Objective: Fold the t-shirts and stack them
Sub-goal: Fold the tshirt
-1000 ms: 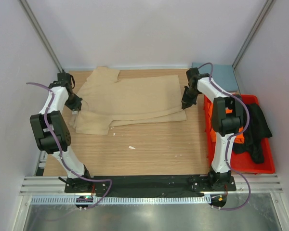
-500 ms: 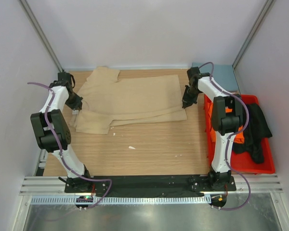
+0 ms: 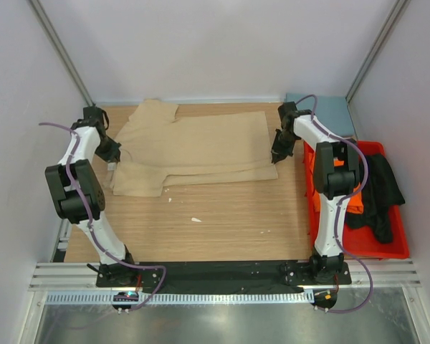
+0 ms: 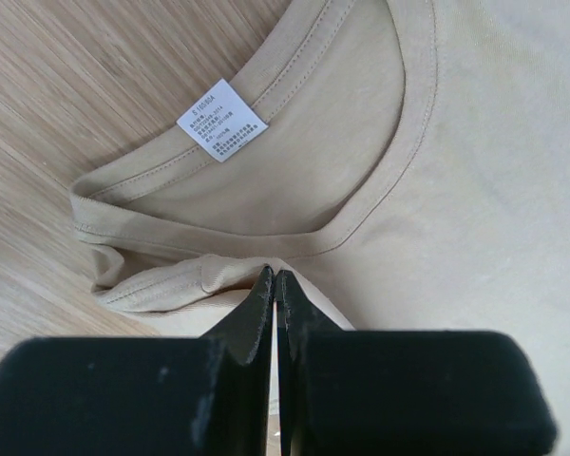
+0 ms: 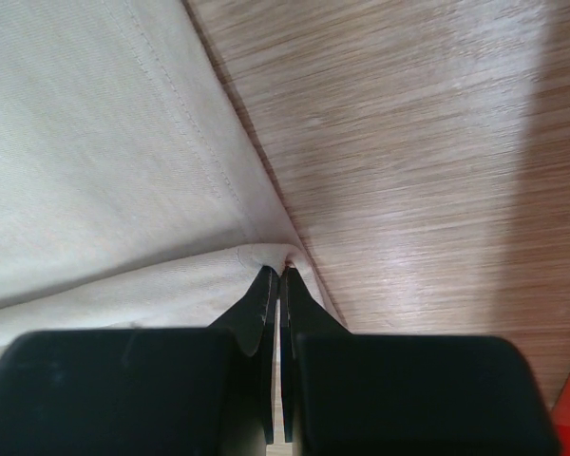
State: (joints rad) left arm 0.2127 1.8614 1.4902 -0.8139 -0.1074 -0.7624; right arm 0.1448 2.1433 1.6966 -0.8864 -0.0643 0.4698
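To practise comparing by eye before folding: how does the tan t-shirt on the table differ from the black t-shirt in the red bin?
The tan t-shirt lies spread out on the table; the black t-shirt sits crumpled in the red bin, spilling over its rim. The tan one is pinched at opposite ends by the left pincer and right pincer; no pincer holds the black one. Both are plain, soft cloth.
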